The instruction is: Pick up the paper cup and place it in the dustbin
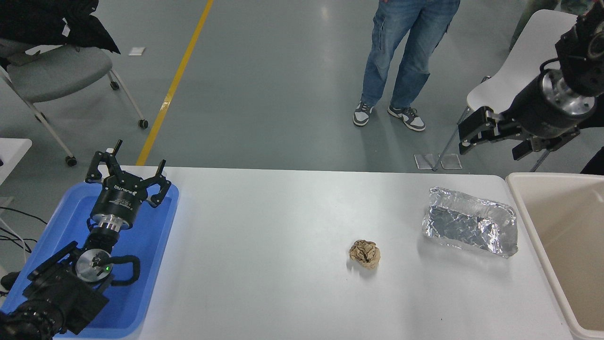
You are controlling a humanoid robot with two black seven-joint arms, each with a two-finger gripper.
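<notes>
No paper cup shows on the table or in either gripper. The beige dustbin (522, 200) stands at the table's right end, cut off by the picture's edge; the part of its inside that I can see holds nothing. My right gripper (495, 140) is open and empty. It hangs in the air beyond the table's far right corner, up and left of the dustbin and above the foil tray. My left gripper (126, 166) is open and parked over the blue tray at the lower left.
A crumpled brown paper ball (364, 254) lies right of the table's middle. A crinkled silver foil tray (469, 227) sits beside the dustbin. The blue tray (155, 236) is at the left. A person in jeans (406, 56) and a white chair (524, 61) are beyond the table.
</notes>
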